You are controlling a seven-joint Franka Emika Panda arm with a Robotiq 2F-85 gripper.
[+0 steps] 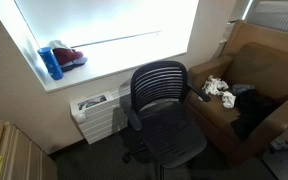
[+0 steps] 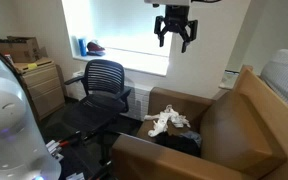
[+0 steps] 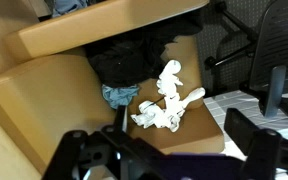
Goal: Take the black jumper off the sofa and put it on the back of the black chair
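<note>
The black jumper lies crumpled on the seat of the brown sofa. It also shows in an exterior view and in the wrist view. The black mesh office chair stands next to the sofa's arm and shows in both exterior views; its back is bare. My gripper hangs high above the sofa, open and empty. In the wrist view its fingers spread wide above the sofa seat.
A white cloth and a blue cloth lie on the seat beside the jumper. The window sill holds a blue bottle and a red item. A white radiator stands under it. A wooden cabinet stands by the wall.
</note>
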